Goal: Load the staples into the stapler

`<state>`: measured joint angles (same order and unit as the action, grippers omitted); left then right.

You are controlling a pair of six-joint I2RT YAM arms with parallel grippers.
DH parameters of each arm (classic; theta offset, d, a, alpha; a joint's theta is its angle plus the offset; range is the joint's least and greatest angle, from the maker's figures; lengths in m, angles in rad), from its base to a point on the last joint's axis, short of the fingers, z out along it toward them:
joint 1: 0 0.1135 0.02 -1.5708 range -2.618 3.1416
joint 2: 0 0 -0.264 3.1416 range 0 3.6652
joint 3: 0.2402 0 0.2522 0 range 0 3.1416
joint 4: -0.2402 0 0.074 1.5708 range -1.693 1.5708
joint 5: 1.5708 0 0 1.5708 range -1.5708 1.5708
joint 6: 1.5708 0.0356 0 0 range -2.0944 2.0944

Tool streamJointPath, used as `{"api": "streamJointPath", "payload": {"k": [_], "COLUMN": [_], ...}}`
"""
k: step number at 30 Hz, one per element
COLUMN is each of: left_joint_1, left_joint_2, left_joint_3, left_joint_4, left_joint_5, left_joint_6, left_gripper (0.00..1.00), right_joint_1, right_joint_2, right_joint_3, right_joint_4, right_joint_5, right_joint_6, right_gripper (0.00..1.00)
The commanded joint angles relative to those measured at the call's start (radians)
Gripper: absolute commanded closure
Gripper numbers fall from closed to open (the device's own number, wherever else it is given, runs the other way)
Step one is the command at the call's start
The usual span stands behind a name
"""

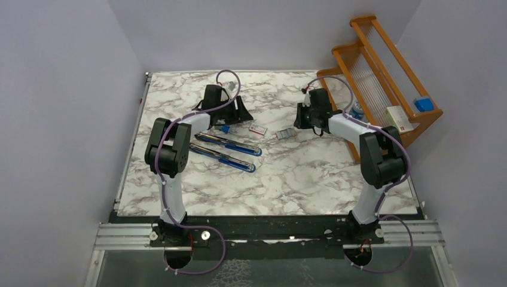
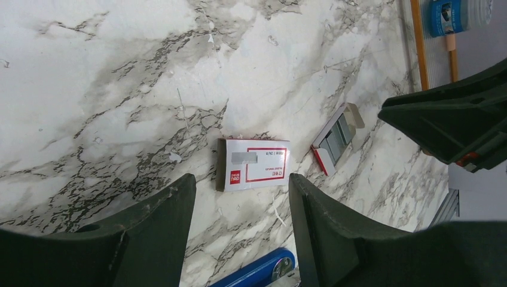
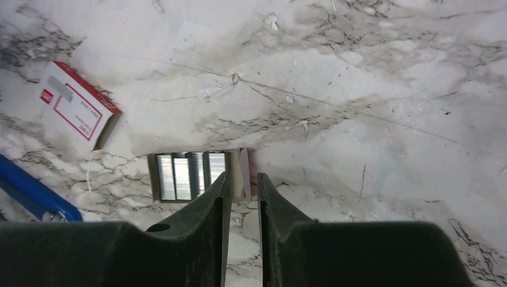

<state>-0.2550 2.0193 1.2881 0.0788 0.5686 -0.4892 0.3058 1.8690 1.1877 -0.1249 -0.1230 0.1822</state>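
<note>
Currently, left jaws wide apart over the box [image 2: 254,164]; right jaws a slit apart beside the staples [image 3: 188,175], grip unclear.

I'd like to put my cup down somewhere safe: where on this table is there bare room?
Bare marble covers the near half of the table, in front of the stapler, and a strip along the far edge. The middle is crowded: stapler, staple box and tray of staples lie close together between the left arm and right arm.
</note>
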Motion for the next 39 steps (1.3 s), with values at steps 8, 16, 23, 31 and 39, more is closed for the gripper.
{"api": "streamJointPath", "payload": {"k": [8,16,23,31,39], "left_joint_1": [0.005,0.005,0.005,0.005,0.005], "left_joint_2": [-0.041,-0.039,-0.035,-0.031,-0.029], "left_joint_3": [0.039,0.036,0.037,0.039,0.045], "left_joint_4": [-0.01,-0.002,-0.002,-0.003,-0.009], "left_joint_5": [-0.027,-0.021,-0.015,-0.012,-0.01], "left_joint_6": [0.024,0.017,0.017,0.015,0.012], "left_gripper": [0.39,0.39,0.39,0.39,0.39], "right_joint_1": [0.012,0.024,0.025,0.025,0.026], "right_joint_2": [-0.066,0.011,0.051,0.078,0.09], "right_joint_3": [0.004,0.065,0.091,0.098,0.099], "right_joint_4": [0.027,-0.039,-0.08,-0.088,-0.084], "right_joint_5": [-0.216,-0.143,-0.104,-0.088,-0.09], "right_joint_6": [-0.034,-0.015,-0.015,-0.012,-0.007], "right_gripper": [0.74,0.74,0.74,0.74,0.74]}}
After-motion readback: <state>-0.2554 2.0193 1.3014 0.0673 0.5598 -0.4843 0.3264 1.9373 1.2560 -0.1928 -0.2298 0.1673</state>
